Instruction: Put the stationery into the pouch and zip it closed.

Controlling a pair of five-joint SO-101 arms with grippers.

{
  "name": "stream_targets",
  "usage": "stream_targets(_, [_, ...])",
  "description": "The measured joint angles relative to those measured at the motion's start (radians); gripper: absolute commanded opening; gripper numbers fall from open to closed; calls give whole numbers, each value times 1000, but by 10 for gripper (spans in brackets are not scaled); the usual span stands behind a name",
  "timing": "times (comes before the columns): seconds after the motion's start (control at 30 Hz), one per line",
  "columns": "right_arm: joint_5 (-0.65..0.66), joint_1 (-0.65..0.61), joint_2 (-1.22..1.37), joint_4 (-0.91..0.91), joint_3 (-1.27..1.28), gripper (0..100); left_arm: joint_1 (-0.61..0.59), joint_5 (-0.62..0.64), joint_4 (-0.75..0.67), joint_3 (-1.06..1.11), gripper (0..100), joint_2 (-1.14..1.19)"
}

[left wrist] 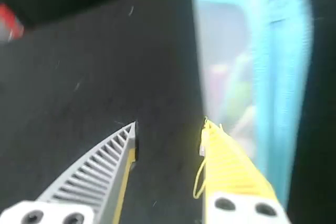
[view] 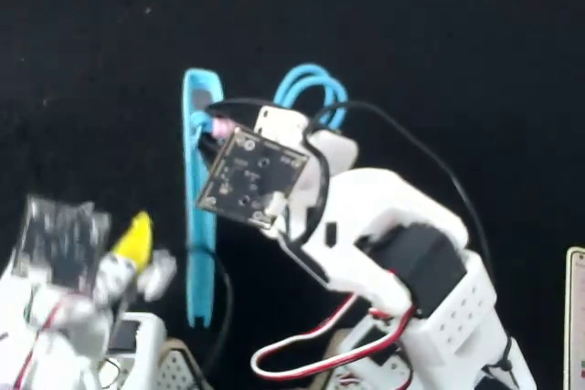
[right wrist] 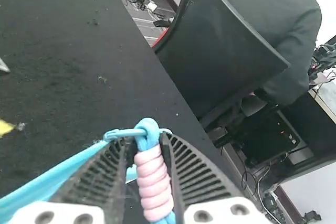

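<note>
The light-blue pouch (view: 198,253) hangs in the air above the black table, running from near to far. My right gripper (view: 212,130) is at its far end, shut on the pink zip pull (right wrist: 152,177), which hangs on a blue cord between the dark fingers (right wrist: 189,156). Beside the pouch's near half sits my left gripper (view: 151,253). It is open (left wrist: 169,127), with a grey finger (left wrist: 105,161) and a yellow finger (left wrist: 226,161) over bare cloth just next to the pouch (left wrist: 247,51). Through the clear side, pink and green stationery (left wrist: 231,87) shows blurred inside.
A blue strap loop (view: 311,89) lies past the right arm's wrist. A white object (view: 576,317) sits at the table's right edge. Beyond the far table edge are a dark chair (right wrist: 220,61) and a small red thing (left wrist: 8,22).
</note>
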Motion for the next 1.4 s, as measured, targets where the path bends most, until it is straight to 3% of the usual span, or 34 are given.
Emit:
stream_targets(0.3, [0, 0, 0, 0, 0, 11, 315, 38, 0, 63, 230, -129])
stream_targets(0.4, [0, 0, 0, 0, 0, 11, 341, 38, -25, 149, 278, -135])
stream_targets(0.6, [0, 0, 0, 0, 0, 11, 341, 40, -153, 315, 270, -138])
stream_targets(0.9, [0, 0, 0, 0, 0, 11, 402, 232, -365, 519, 271, -137])
stream_targets(1.03, [0, 2, 0, 0, 0, 11, 405, 258, -436, 618, 267, -137])
stream_targets(1.17, [0, 2, 0, 0, 0, 11, 405, 232, -448, 649, 234, -137])
stream_targets(1.3, [0, 2, -2, 0, 12, 11, 405, 101, -448, 649, 32, -137])
stream_targets(1.4, [0, 2, -26, 0, 40, 11, 408, 17, -446, 651, 56, -137])
